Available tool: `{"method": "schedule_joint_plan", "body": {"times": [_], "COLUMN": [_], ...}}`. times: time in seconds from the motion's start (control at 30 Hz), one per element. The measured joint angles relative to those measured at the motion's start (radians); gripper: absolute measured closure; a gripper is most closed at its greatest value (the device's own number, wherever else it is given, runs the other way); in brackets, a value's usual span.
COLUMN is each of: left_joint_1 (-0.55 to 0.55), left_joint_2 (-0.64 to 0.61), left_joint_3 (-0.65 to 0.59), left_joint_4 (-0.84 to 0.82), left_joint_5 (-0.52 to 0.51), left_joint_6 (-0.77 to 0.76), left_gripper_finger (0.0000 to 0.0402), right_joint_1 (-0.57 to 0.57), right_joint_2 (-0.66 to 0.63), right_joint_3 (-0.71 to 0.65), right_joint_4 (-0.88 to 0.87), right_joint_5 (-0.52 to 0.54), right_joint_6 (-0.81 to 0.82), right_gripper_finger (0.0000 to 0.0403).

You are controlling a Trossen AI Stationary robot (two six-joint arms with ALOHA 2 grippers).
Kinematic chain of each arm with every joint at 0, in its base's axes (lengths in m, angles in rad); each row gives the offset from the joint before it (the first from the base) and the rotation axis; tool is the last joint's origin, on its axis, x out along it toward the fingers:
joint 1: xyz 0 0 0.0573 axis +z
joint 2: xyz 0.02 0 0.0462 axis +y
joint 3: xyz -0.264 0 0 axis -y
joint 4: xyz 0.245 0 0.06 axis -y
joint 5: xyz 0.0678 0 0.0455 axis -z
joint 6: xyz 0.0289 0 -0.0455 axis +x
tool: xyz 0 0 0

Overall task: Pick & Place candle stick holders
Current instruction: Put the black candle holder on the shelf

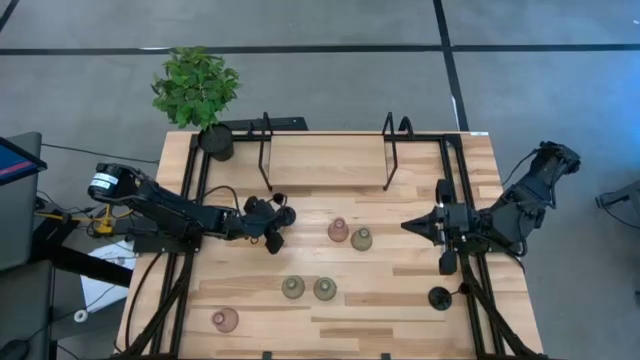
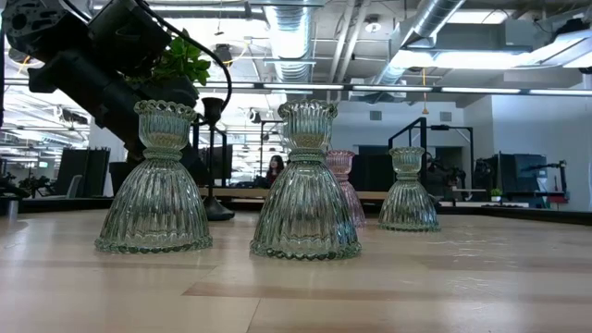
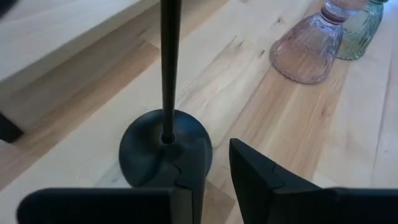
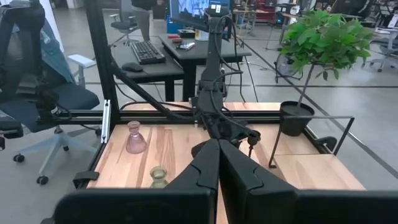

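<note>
A black thin-stemmed candle holder (image 3: 165, 146) stands upright on its round base on the table; it also shows in the high view (image 1: 284, 211) and the low view (image 2: 215, 157). My left gripper (image 3: 217, 180) is open just beside its base, the stem outside the gap. My right gripper (image 1: 405, 226) is shut and empty at the table's right, also seen in its wrist view (image 4: 217, 162). A second black holder (image 1: 440, 297) stands near the right edge. Pink (image 1: 338, 230) and olive (image 1: 361, 239) glass holders stand mid-table, two olive ones (image 1: 309, 289) nearer, and a pink one (image 1: 225, 320) at the near left. My left gripper has one finger (image 3: 186, 186) at the rim of the black holder's base (image 3: 186, 155), coming tilted downward from the table's left. I cannot tell whether the finger touches the base. The holder stands upright on the table.
A raised wooden board (image 1: 325, 160) with two tall black wire frames (image 1: 265, 150) (image 1: 392, 150) lies along the far edge. A potted plant (image 1: 197, 90) stands at the far left corner. Black rails (image 1: 190, 200) run along both sides of the table.
</note>
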Motion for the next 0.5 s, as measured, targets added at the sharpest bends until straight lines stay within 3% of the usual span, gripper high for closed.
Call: {"method": "schedule_joint_plan", "body": {"times": [0.27,0.5], "left_joint_1": [0.000,-0.006], "left_joint_2": [0.000,-0.033], "left_joint_3": [0.001,0.001], "left_joint_4": [-0.080,-0.136], "left_joint_5": [-0.013,-0.013], "left_joint_6": [-0.018,-0.096], "left_gripper_finger": [0.0333,0.0382], "right_joint_1": [-0.003,-0.003], "right_joint_2": [0.000,0.000], "right_joint_3": [0.000,0.000], "right_joint_4": [-0.013,-0.013], "right_joint_5": [0.000,0.000], "right_joint_6": [0.000,0.016], "right_gripper_finger": [0.0403,0.0403]}}
